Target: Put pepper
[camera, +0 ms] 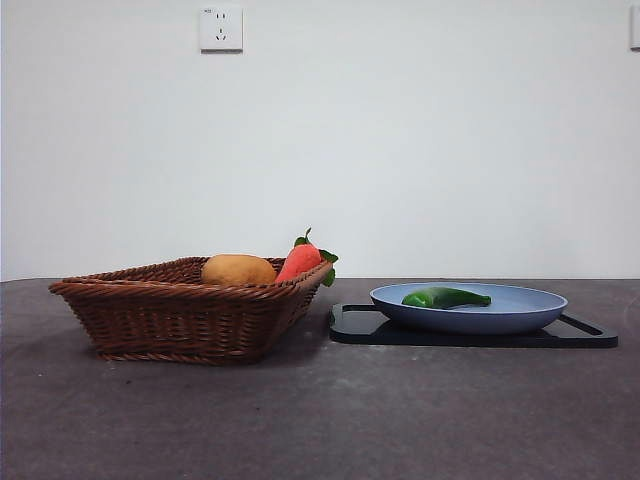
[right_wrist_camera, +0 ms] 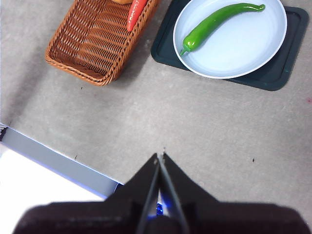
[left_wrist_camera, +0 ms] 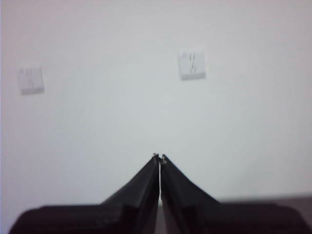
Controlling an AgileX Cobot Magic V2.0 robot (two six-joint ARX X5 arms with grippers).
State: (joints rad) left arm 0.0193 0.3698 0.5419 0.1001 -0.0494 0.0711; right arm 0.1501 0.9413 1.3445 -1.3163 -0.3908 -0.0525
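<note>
On the pale blue round plate (camera: 520, 312) I see the glossy dark-green curved pepper (camera: 446, 297) lying flat; beneath the plate sits a black tray (camera: 590, 336), beside it a brown wicker basket (camera: 180, 315). My left hand (left_wrist_camera: 160, 157) and right hand (right_wrist_camera: 160, 155) are both closed, empty, well away.

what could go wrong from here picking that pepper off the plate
The pepper is glossy, curved and tapering, so it may slip from a pinch. It lies low in the blue plate, which sits loose on the black tray; a descending gripper could shove it. The right gripper is shut and must open first.
</note>
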